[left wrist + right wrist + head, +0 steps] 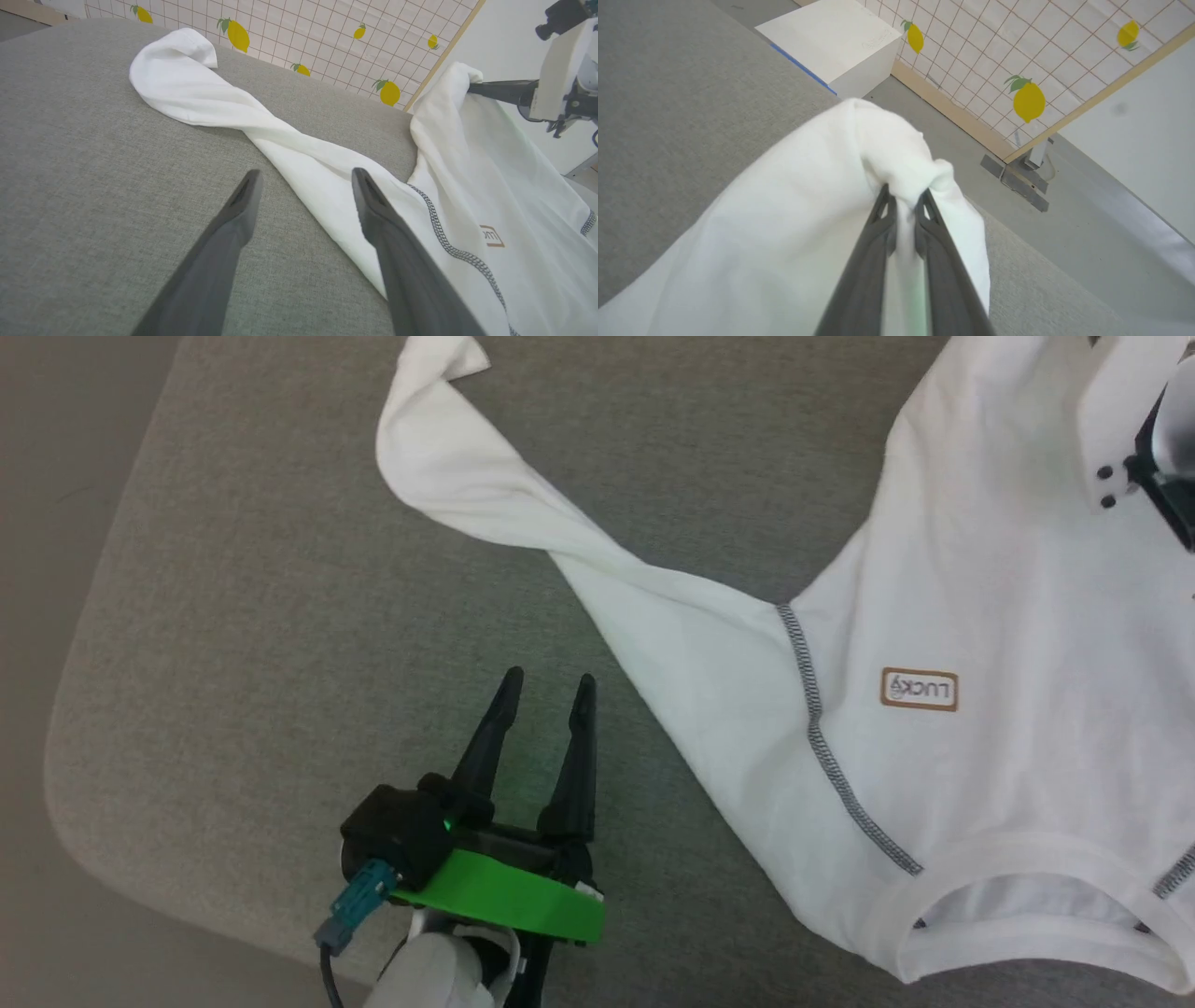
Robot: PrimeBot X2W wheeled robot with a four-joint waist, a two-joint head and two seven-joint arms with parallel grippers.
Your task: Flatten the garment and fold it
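The garment is a white shirt with dark grey seam stitching and a small brown-bordered patch, spread over the right half of the grey surface. One long sleeve trails twisted toward the far left. My left gripper hovers open over bare grey fabric just left of that sleeve, with nothing between its fingers. My right gripper is shut on a bunched fold of the garment and holds it lifted off the surface. In the left wrist view the right gripper pinches the raised edge at the upper right.
The grey padded table has a rounded corner at the near left. A rigid white box with a blue strip sits on the floor beyond the table. A lemon-patterned grid wall stands behind.
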